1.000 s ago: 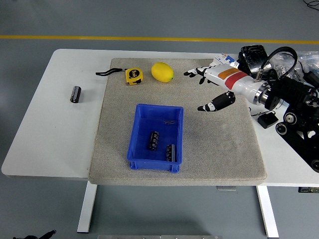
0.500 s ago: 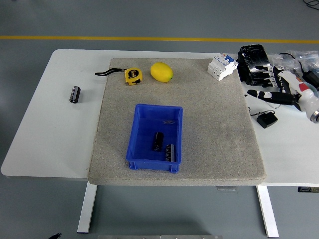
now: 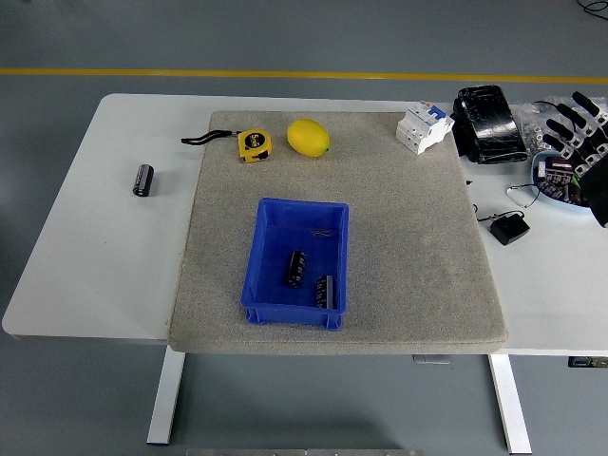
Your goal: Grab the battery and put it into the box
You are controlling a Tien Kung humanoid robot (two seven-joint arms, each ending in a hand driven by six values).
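A blue box (image 3: 295,308) sits on the grey mat (image 3: 408,247) near its front. Two dark batteries lie inside it, one (image 3: 295,268) near the middle and one (image 3: 325,291) by the front right wall. A third black battery (image 3: 143,179) lies on the bare white table to the left of the mat. My right hand (image 3: 581,133) is at the far right edge of the picture, fingers spread and holding nothing, over a small bowl of parts. My left arm is out of view.
A yellow tape measure (image 3: 254,144) and a lemon (image 3: 309,137) lie at the mat's back. A white breaker (image 3: 423,126), a black wrapped pack (image 3: 488,123), a black adapter (image 3: 509,229) and a bowl of parts (image 3: 560,180) crowd the right side of the table.
My right arm has pulled back from over the mat to the right edge, uncovering the white breaker. The battery in the box has rolled a little.
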